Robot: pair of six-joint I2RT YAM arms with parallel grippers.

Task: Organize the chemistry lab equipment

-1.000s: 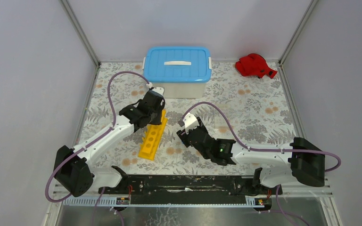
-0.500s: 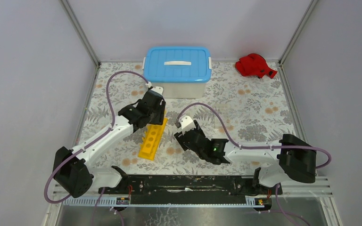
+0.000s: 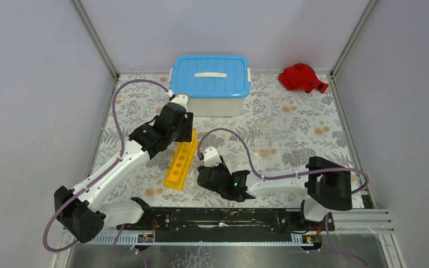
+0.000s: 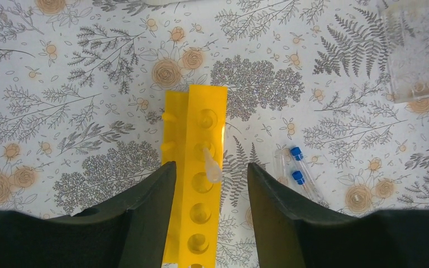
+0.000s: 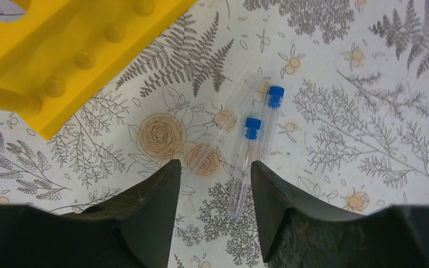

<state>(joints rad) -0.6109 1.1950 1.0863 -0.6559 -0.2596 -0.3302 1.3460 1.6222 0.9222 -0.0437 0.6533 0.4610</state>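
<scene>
yellow rack (image 5: 61,50) crowding tubes (image 5: 244,164) on one side, open mat (image 5: 368,111) opposite

The left arm (image 3: 120,166) and the right arm (image 3: 273,183) share white tubular links and bulky black joint housings (image 3: 329,190). A purple cable (image 3: 115,114) loops along each. A green light (image 3: 235,182) glows on the right wrist. The fingers (image 4: 145,218) are smooth, matte black wedges.

Yellow rack (image 3: 181,159): we count one.
Blue-capped tubes (image 5: 252,131): we count two, lying side by side just beside the rack.
Clear tube (image 5: 215,137), no cap that we can see: one, between that pair and the rack.
Racked tube (image 4: 212,166): one, tilted in a hole.
Blue-lidded tub (image 3: 210,75): one, beyond the rack's far end.
Red cloth (image 3: 301,77): one, well apart from the rack.
</scene>
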